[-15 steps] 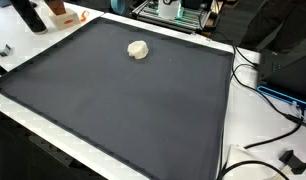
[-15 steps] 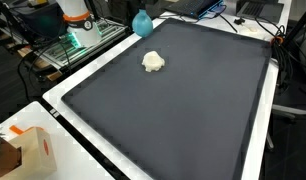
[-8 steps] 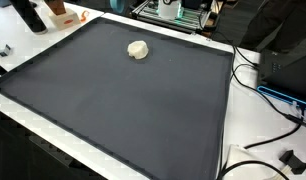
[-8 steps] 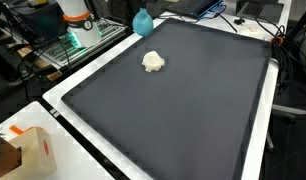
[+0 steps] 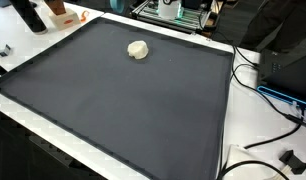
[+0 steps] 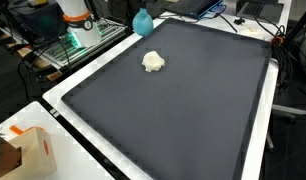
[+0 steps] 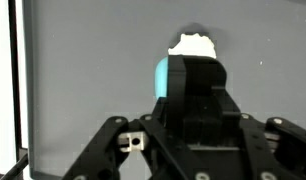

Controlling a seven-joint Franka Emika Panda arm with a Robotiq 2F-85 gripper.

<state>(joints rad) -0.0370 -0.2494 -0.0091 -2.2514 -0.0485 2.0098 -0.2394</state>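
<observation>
Pale crumpled wad (image 6: 153, 61) on black mat (image 6: 193, 110): probably light, soft, crushable; best pinched across its middle; gripper (image 7: 198, 165) half open, holding a rounded blue thing

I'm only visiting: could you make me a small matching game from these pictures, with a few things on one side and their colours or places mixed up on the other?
Things:
1. lump
2. mat
3. cardboard box
4. table

Descriptions:
A. tan, standing off the mat near a corner
B. cream, lying on the mat towards one end
C. white, showing as a border around the mat
D. dark grey, covering most of the tabletop

Pairs: 1-B, 2-D, 3-A, 4-C
</observation>
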